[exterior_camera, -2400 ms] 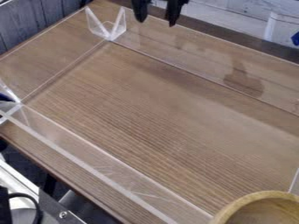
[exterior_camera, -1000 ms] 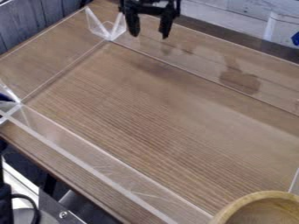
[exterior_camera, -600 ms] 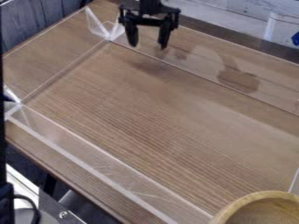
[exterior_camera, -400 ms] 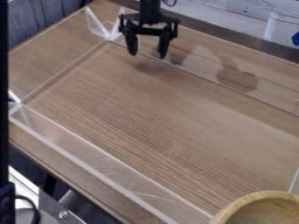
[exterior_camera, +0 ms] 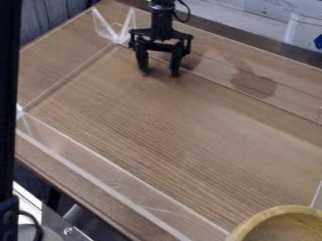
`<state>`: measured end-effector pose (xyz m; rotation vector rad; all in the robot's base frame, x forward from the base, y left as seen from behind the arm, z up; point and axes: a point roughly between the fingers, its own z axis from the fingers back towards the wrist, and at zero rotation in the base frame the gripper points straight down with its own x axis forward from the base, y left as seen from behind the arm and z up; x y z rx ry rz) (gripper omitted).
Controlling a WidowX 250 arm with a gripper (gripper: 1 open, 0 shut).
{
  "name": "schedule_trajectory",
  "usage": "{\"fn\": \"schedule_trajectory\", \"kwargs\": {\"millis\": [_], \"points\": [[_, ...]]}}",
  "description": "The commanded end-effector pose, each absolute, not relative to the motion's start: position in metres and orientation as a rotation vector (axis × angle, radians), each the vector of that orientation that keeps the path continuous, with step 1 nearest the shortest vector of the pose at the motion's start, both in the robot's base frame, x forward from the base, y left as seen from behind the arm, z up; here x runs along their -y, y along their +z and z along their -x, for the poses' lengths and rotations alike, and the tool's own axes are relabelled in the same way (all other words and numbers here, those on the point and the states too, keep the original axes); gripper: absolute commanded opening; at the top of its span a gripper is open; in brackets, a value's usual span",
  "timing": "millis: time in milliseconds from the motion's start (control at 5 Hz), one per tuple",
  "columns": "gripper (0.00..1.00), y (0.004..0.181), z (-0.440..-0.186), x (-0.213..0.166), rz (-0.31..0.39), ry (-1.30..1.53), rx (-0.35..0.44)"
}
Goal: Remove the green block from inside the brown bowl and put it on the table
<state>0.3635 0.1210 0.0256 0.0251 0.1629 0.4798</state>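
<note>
Watching from my end, I have the black fingers (exterior_camera: 160, 63) hanging over the far part of the table (exterior_camera: 164, 122), toward the upper middle of my view, spread wide apart with nothing that I can make out between them. Their tips point down at the wood, and I cannot tell from this angle whether they touch it or hang just above. The bowl (exterior_camera: 280, 226) sits well apart from them, at the near right corner of my view, closer to the camera and off to the right of the fingers; a good stretch of wood grain lies between the two. I get only part of the bowl, since the frame cuts it off at the bottom and the right. I can see its thick pale rim and some of the tan inside wall, but I can't make out the green block in the part that shows, so I cannot say where it is. A clear wall (exterior_camera: 120, 188) runs along the left side of the table, slanting toward the bottom of the picture. Near the fingers, a little to their left, a clear angular piece (exterior_camera: 115, 26) catches the light. A black cable (exterior_camera: 184, 11) curves beside the arm just above the fingers.
</note>
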Motion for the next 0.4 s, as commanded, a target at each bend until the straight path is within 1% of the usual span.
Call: {"fn": "schedule_trajectory", "kwargs": {"millis": [0, 200], "points": [[1.00, 0.0343, -0.3716, -0.1227, -0.043, 0.481, -0.119], [1.00, 0.0290, -0.3717, -0.1218, -0.048, 0.481, -0.127]]}}
